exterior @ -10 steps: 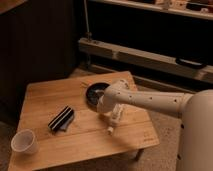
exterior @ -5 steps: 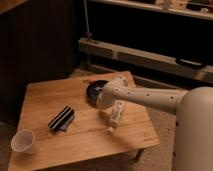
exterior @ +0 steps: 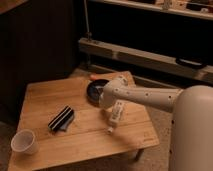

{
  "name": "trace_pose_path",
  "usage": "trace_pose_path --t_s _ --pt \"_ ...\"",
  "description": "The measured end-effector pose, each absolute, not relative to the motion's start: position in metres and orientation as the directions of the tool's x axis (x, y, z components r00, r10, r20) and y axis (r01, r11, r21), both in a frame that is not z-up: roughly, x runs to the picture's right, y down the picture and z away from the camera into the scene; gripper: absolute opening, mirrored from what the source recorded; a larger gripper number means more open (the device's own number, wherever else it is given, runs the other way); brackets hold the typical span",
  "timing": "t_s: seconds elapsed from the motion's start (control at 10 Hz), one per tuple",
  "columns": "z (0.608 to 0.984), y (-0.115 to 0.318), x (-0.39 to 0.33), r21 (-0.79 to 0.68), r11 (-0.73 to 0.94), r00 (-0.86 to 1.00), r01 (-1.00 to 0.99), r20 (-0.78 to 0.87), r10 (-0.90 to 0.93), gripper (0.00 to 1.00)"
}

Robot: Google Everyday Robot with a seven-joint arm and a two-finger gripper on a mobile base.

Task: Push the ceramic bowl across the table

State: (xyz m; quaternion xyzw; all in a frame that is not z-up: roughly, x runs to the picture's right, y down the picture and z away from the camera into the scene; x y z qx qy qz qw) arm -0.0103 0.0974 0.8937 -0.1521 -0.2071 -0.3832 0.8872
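The gripper (exterior: 106, 94) sits against the near-right rim of the bowl (exterior: 96, 90), which lies just beyond it toward the table's (exterior: 85, 135) far edge. A hard shove risks tipping it over that edge — there's little room left.

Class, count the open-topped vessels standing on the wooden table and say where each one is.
2: the ceramic bowl at the table's far edge beside the arm; the white cup at its near-left corner. The hand hangs near the table's right side.
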Motion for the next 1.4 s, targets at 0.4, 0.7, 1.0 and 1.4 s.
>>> trace_pose_path --t_s 0.4,0.7,1.0,1.4 --pt "0.897 0.094 -0.006 -0.103 0.681 0.637 0.725 0.475 -0.606 0.00" --pt "0.904 0.091 -0.010 -0.079 0.704 0.647 0.706 0.476 -0.595 0.00" --pt "0.910 0.072 -0.018 -0.057 0.709 0.647 0.703 0.465 -0.605 0.00" --pt "0.914 0.057 -0.023 -0.043 0.693 0.629 0.719 0.465 -0.624 0.03"
